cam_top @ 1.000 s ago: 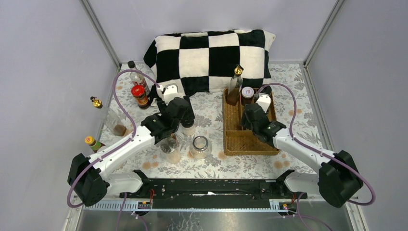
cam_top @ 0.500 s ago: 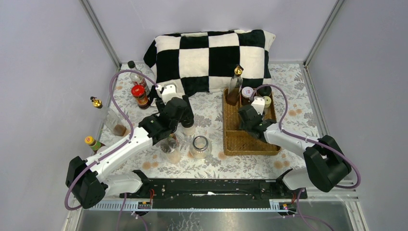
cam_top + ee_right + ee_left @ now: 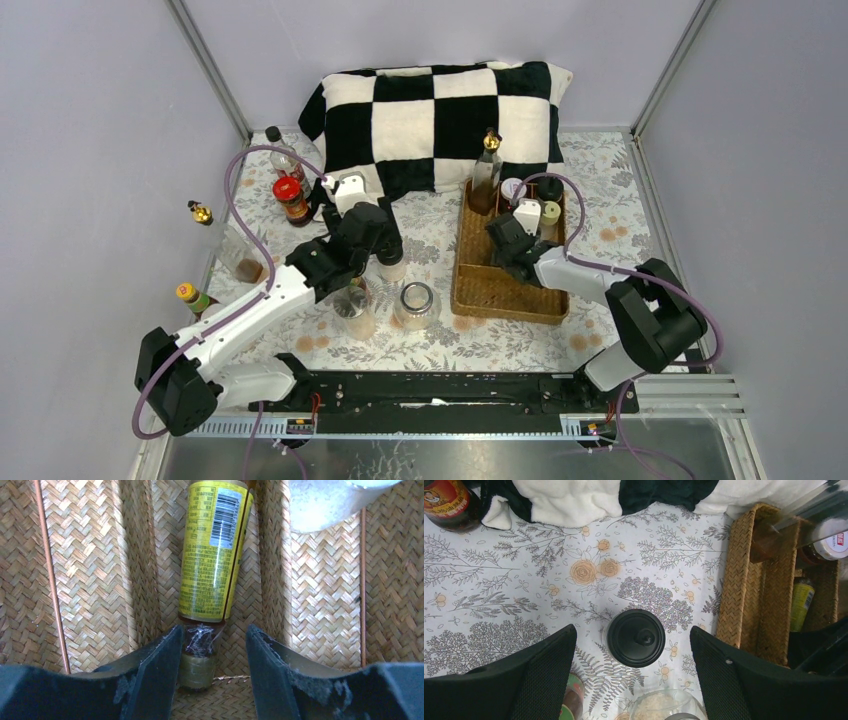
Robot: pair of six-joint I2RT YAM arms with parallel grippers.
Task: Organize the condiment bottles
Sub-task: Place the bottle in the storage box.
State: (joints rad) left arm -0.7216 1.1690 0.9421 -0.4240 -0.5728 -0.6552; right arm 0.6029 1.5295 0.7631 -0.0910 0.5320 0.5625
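My left gripper (image 3: 633, 634) is open, its fingers on either side of a black-capped jar (image 3: 636, 637) standing on the cloth, and not touching it. In the top view this gripper (image 3: 378, 243) hangs over the jar (image 3: 390, 264). My right gripper (image 3: 214, 630) is open inside the wicker tray (image 3: 90, 580). Its fingers flank the neck and cap of a yellow-labelled bottle (image 3: 215, 545) that seems to lie in a compartment. The left finger is close against the neck. In the top view this gripper (image 3: 505, 240) is low in the tray (image 3: 470, 290).
The tray holds a gold-topped bottle (image 3: 487, 168) and a white-lidded jar (image 3: 513, 190). A red-capped bottle (image 3: 291, 198), a black-capped bottle (image 3: 278, 150), a gold-topped bottle (image 3: 200, 212) and a yellow-capped bottle (image 3: 190, 296) stand at left. Two clear jars (image 3: 417, 303) sit in front. A checkered pillow (image 3: 440, 115) lies behind.
My right arm has swung left and reached deeper into the tray, and the tray with its bottles has slid a little left. My left arm has hardly moved.
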